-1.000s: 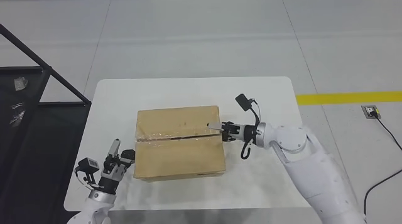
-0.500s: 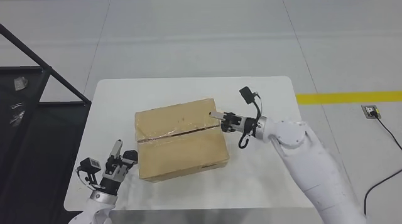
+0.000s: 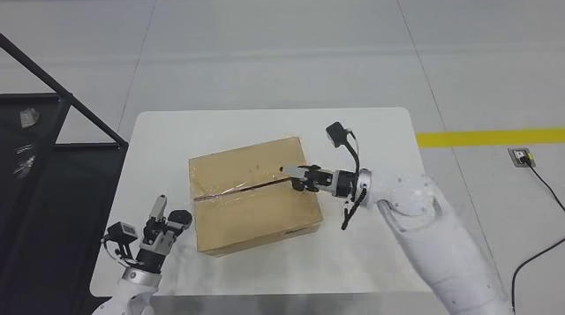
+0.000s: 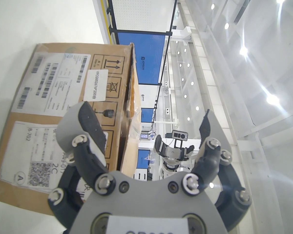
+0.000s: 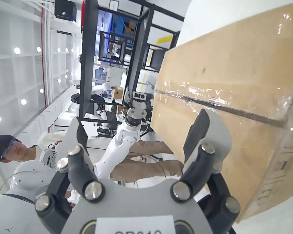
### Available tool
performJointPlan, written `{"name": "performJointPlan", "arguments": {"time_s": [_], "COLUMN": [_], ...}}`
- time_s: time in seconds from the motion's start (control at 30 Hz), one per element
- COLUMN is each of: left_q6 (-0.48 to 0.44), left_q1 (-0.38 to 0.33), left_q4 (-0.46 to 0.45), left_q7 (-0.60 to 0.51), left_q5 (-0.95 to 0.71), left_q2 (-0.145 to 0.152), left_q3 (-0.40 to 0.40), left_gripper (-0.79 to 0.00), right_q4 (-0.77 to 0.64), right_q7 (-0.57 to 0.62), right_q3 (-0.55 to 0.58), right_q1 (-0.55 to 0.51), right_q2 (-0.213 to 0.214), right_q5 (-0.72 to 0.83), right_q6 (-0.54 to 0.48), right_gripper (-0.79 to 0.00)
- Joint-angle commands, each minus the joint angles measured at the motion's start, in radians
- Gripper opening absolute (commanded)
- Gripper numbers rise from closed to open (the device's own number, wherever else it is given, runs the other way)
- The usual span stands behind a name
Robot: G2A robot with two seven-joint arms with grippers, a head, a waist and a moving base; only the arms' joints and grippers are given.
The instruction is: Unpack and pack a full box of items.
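A sealed cardboard box sits in the middle of the white table, turned slightly askew, with clear tape along its top seam. My right gripper is open at the box's right end, just above the seam. In the right wrist view the right gripper has one fingertip over the box top. My left gripper is open near the box's front-left corner, not touching it. The left wrist view has the left gripper beside the labelled box side.
A black metal rack stands off the table's left edge. Bare table surface lies behind the box and to the right of it. Yellow floor lines run beyond the table.
The box has turned a little counter-clockwise on the table. My right gripper has shifted left, farther over the box top along the seam. The left gripper has barely moved.
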Motion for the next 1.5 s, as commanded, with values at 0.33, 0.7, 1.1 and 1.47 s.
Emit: {"name": "performJointPlan", "arguments": {"time_s": [0.33,0.7,1.1,1.47], "left_q6": [-0.002,-0.006,-0.013,-0.009], "left_q1": [-0.001,-0.006,-0.003,-0.004], "left_q4": [0.021,0.038,0.059,0.071], "left_q7": [-0.008,-0.012,-0.023,-0.031], "left_q5": [-0.028,-0.035,-0.062,-0.067], "left_q2": [0.003,0.005,0.007,0.009], "left_q3": [-0.023,-0.029,-0.045,-0.055], "left_gripper": [0.0,0.0,0.0,0.0], "right_q4": [0.393,0.569,0.752,0.892], "right_q7": [0.035,0.019,-0.055,-0.143], "right_q3": [-0.246,-0.419,-0.536,-0.538], "right_q1": [0.23,0.327,0.397,0.422], "right_q2": [-0.117,-0.252,-0.417,-0.517], "right_q5": [0.136,0.204,0.245,0.28], "right_q6": [-0.078,-0.126,-0.159,-0.283], "right_gripper": [0.0,0.0,0.0,0.0]}}
